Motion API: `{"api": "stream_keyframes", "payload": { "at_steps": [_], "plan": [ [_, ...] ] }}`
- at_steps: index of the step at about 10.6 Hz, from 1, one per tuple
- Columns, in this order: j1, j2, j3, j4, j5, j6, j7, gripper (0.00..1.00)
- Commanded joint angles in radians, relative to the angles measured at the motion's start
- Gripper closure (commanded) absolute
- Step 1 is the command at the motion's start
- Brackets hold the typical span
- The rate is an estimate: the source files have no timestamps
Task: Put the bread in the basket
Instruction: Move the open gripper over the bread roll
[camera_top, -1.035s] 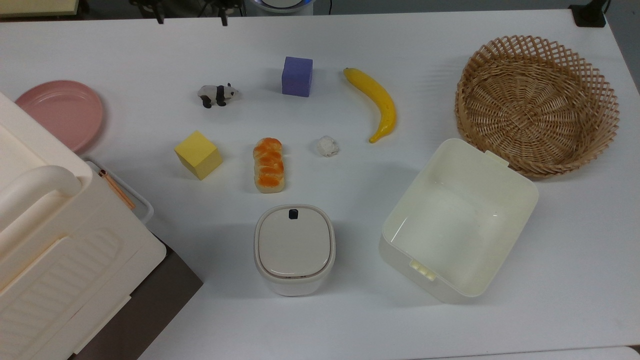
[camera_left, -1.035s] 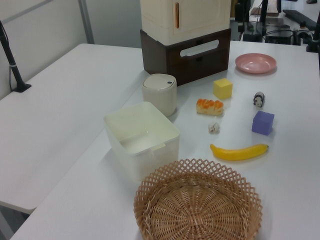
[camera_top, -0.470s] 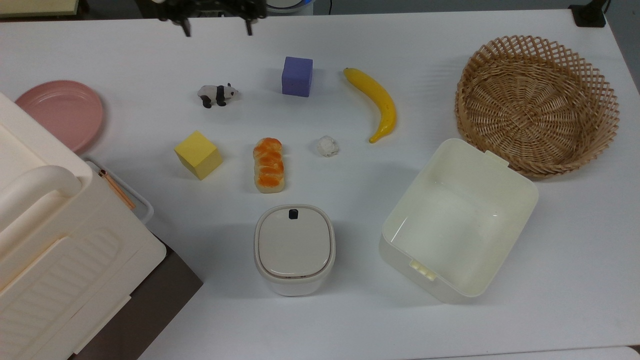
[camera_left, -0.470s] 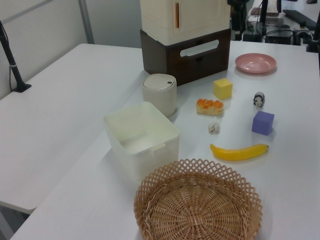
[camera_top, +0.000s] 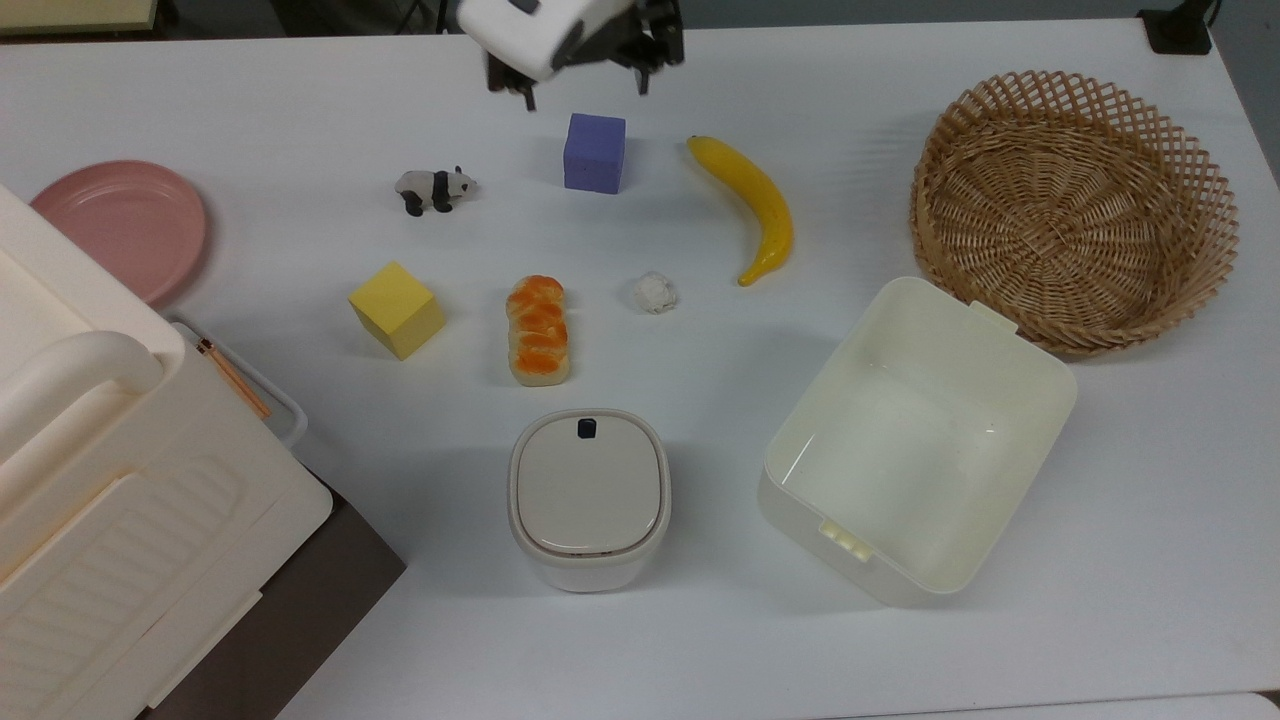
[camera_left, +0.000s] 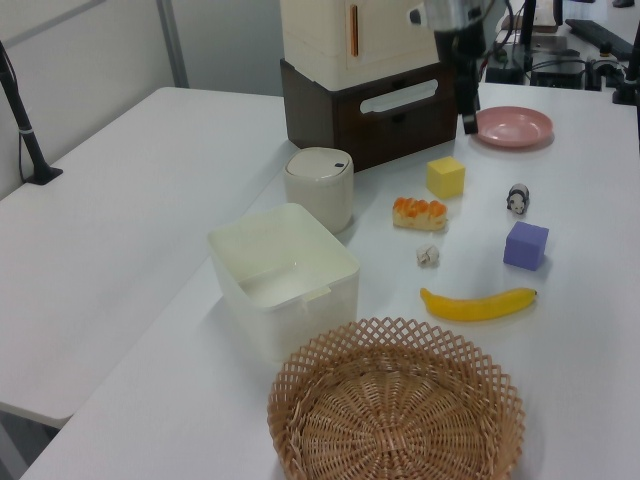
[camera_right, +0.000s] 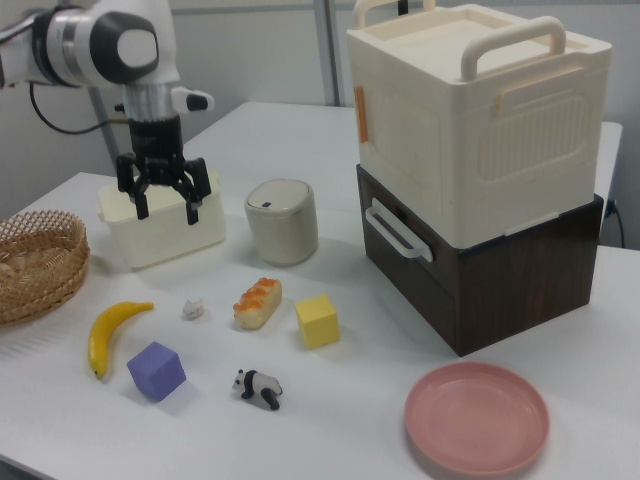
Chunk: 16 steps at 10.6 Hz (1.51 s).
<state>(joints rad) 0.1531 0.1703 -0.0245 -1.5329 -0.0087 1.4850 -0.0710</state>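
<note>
Bread lying flat on the white bench, long axis running twelve to six in the top view, glazed orange top facing up, untouched. At its nine o'clock, just beside, a yellow cube; at its three o'clock, near, a small white lumpy ball; at its six o'clock, a lidded cream canister. Toward eleven o'clock, a toy panda; toward one o'clock, a purple cube and beyond it a banana. Farther out at four o'clock, an open cream tub, its far corner close to the basket, which sits empty well apart from the bread at about two o'clock. At nine to ten o'clock, a pink plate beside a stacked cream and brown box. Gripper hanging in the air at twelve o'clock from the bread, above the bench's far edge near the purple cube, fingers spread apart and pointing down, grasping nothing.
</note>
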Motion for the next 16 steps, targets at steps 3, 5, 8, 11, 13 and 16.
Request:
{"api": "stream_keyframes", "payload": {
  "at_steps": [3,5,8,11,13,16],
  "plan": [
    [-0.064,-0.005,-0.020,-0.168,-0.056,0.268,-0.006,0.00],
    [-0.078,0.065,-0.021,-0.165,-0.062,0.355,-0.004,0.00],
    [-0.098,0.168,-0.021,-0.167,-0.100,0.478,-0.003,0.00],
    [-0.070,0.225,-0.020,-0.174,-0.100,0.567,0.010,0.00],
    [-0.028,0.276,-0.021,-0.173,-0.100,0.603,0.063,0.00],
    [-0.012,0.308,-0.021,-0.171,-0.114,0.637,0.100,0.07]
  ]
}}
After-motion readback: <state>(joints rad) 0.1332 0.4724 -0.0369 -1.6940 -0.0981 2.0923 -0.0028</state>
